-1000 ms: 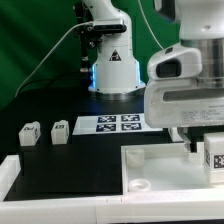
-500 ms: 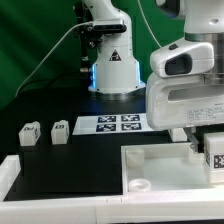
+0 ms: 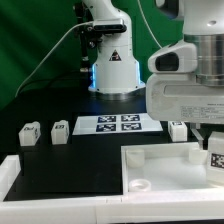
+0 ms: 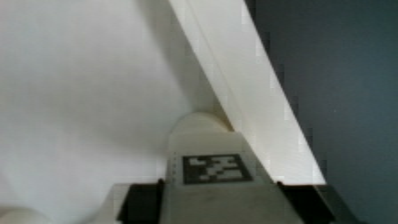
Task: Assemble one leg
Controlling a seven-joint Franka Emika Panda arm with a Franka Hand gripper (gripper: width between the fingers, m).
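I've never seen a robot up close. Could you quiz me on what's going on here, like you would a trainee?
1. True or false: the marker board has a furniture part lying on it.
2. What sits between the fingers of the gripper? A) the leg B) the large white slab C) nothing
3. Fill in: the held leg is on the exterior view's ____ side.

Key: 1 false; 2 A; 3 right.
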